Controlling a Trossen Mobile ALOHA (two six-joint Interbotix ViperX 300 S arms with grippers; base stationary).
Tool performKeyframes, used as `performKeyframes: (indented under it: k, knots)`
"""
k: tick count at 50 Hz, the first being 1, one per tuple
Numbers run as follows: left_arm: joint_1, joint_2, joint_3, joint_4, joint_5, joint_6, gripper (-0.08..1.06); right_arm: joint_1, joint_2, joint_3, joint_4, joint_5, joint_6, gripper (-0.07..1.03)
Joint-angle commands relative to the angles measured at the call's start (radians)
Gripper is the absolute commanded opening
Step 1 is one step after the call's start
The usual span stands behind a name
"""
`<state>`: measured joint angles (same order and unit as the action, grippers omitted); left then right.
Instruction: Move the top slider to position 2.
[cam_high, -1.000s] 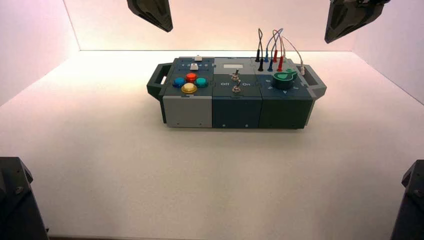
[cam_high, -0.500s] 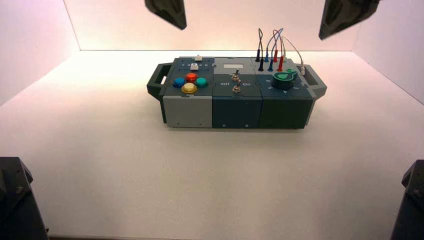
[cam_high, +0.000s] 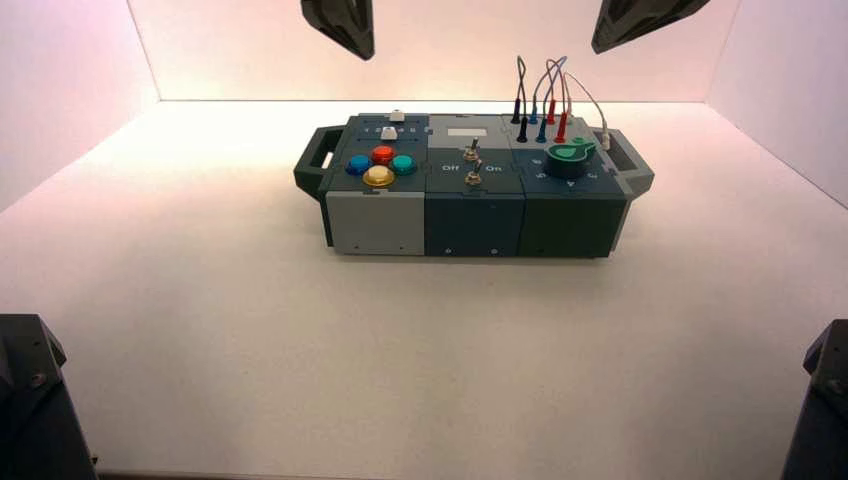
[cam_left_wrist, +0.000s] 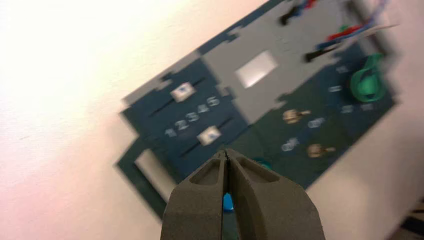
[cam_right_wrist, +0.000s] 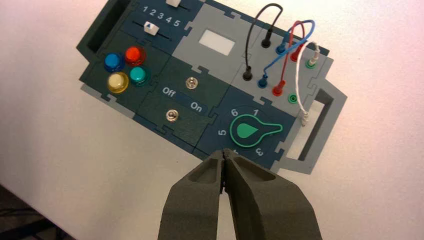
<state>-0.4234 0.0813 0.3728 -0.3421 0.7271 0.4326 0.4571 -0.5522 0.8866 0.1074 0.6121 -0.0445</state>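
both sets of my fingers are pressed together on nothing: the left fingers (cam_left_wrist: 227, 157) hang high above the box's slider end, the right fingers (cam_right_wrist: 223, 156) high above its knob end, neither touching the box (cam_high: 470, 215).

in the high view my grippers are cut off by the upper edge, only dark wedge-shaped tips showing. the top slider (cam_left_wrist: 182, 91) is a small flat white cap on a thin dark track, on the far strip of the dark blue-grey panel; in the right wrist view it is clipped by the picture's edge. the digit 2 (cam_left_wrist: 182, 124) sits in the printed row between the two slider tracks, smeared but readable, and i cannot tell which digit the cap lines up with. the lower slider (cam_right_wrist: 150, 27) is a similar white cap.

the green knob (cam_right_wrist: 252, 131) is teardrop-shaped, and my right fingers partly hide the numerals around it. four glossy round buttons (cam_right_wrist: 125, 67) cluster beside two metal toggle switches (cam_right_wrist: 181, 98). looped wires (cam_right_wrist: 285, 47) plug into the grey panel. the surface (cam_high: 300, 340) is matte white.
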Motion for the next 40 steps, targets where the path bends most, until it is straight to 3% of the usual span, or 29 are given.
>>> performKeyframes:
  k: [1,3,6,12,23,28,34,40]
  knots:
    - [-0.046,0.000,-0.060,0.149,0.000,-0.095,-0.03,0.005,-0.006,-0.041,0.006,0.003,0.003,-0.02]
    - [-0.071,0.015,-0.084,0.210,0.018,-0.141,-0.03,0.006,-0.003,-0.048,0.008,0.011,0.003,-0.02]
    - [-0.089,0.037,-0.112,0.232,0.037,-0.161,-0.03,0.008,0.000,-0.054,0.009,0.017,0.003,-0.02]
    - [-0.100,0.097,-0.173,0.213,0.080,-0.170,-0.03,0.020,0.012,-0.064,0.015,0.026,0.005,-0.02]
    - [-0.100,0.201,-0.278,0.209,0.135,-0.261,-0.03,0.051,0.014,-0.072,0.061,0.031,0.005,-0.02]
    - [-0.100,0.219,-0.305,0.209,0.140,-0.281,-0.03,0.052,0.014,-0.072,0.074,0.029,0.006,-0.02]
    - [-0.100,0.264,-0.356,0.207,0.164,-0.321,-0.03,0.052,0.012,-0.074,0.077,0.029,0.032,-0.02]
    - [-0.100,0.299,-0.388,0.207,0.190,-0.357,-0.03,0.052,0.011,-0.072,0.077,0.029,0.038,-0.02]
